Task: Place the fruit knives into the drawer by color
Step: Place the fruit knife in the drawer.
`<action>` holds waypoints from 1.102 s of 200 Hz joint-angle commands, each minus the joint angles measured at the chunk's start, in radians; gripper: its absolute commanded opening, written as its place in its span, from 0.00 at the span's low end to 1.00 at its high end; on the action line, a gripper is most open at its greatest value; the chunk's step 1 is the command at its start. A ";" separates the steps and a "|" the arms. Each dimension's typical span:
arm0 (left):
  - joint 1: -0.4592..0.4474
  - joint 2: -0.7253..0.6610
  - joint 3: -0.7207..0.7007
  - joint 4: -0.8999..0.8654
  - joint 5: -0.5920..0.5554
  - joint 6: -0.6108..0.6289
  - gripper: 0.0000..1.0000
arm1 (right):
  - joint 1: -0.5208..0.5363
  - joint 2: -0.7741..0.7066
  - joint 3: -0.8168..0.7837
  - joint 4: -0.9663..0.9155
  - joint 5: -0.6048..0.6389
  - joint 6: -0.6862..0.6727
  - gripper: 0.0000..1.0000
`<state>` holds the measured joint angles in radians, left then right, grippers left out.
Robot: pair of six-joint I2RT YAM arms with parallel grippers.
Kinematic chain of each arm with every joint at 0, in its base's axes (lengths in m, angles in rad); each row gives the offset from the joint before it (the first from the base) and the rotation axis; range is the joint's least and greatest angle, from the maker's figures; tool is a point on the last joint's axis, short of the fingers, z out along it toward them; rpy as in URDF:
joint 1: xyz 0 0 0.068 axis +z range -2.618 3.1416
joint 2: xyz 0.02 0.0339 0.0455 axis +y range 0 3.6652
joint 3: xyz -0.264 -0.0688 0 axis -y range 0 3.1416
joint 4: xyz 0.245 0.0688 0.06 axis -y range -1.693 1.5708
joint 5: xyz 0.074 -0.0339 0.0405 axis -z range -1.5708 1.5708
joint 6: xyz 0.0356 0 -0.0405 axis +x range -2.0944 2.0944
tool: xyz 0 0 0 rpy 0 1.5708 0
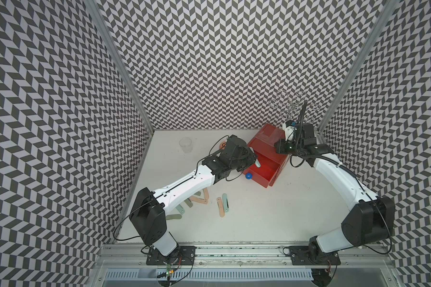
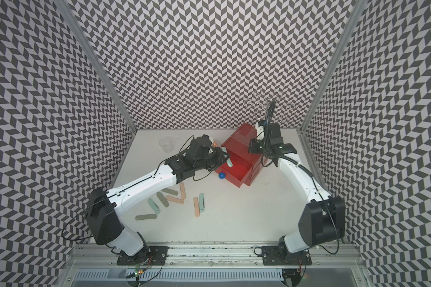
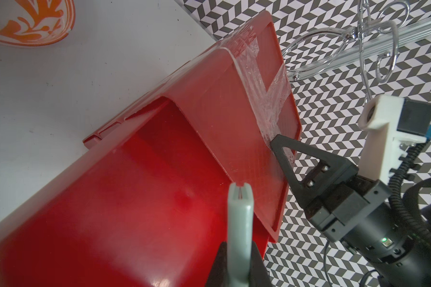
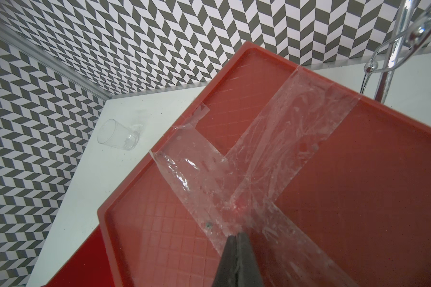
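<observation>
The drawer chest (image 1: 265,139) is red and stands at the back right, with its top drawer (image 1: 264,172) pulled out and its blue knob (image 1: 248,176) in front. My left gripper (image 3: 239,251) is shut on a pale mint fruit knife (image 3: 240,223), which hangs over the open drawer (image 3: 135,198); both top views show this knife (image 2: 229,161). My right gripper (image 4: 237,236) is shut, and its tip rests on the chest's taped top (image 4: 358,198). Several other fruit knives lie loose on the table, peach (image 2: 196,206), pale mint (image 2: 153,205) and grey-green (image 2: 146,217).
A clear glass cup (image 1: 186,144) stands at the back left. An orange-patterned bowl (image 3: 30,22) sits behind my left wrist. A chrome wire rack (image 1: 294,104) rises behind the chest. Patterned walls enclose the table on three sides.
</observation>
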<state>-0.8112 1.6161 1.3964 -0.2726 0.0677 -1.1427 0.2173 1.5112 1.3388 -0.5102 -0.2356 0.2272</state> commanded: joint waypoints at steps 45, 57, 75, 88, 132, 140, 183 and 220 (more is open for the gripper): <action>-0.013 0.037 0.020 -0.016 0.000 0.007 0.00 | -0.001 0.006 -0.037 -0.086 -0.004 -0.011 0.00; -0.013 0.039 0.020 -0.017 -0.002 0.009 0.00 | -0.001 0.006 -0.038 -0.088 -0.004 -0.011 0.00; -0.013 0.041 0.021 -0.020 0.000 0.012 0.00 | -0.001 0.006 -0.040 -0.087 -0.003 -0.009 0.00; -0.013 0.045 0.022 -0.025 0.000 0.012 0.00 | -0.001 0.005 -0.039 -0.087 -0.003 -0.010 0.00; -0.014 0.052 0.015 -0.028 0.004 0.012 0.00 | -0.001 0.007 -0.039 -0.085 -0.004 -0.010 0.00; -0.013 0.054 0.013 -0.028 0.004 0.011 0.00 | -0.001 0.009 -0.038 -0.084 -0.004 -0.010 0.00; -0.013 0.060 0.016 -0.030 0.005 0.013 0.04 | -0.001 0.009 -0.037 -0.085 -0.005 -0.010 0.00; -0.013 0.064 0.020 -0.031 0.007 0.015 0.10 | -0.001 0.010 -0.038 -0.084 -0.005 -0.011 0.00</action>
<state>-0.8181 1.6657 1.3979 -0.2935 0.0700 -1.1419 0.2173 1.5112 1.3376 -0.5091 -0.2363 0.2272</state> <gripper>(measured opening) 0.132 0.047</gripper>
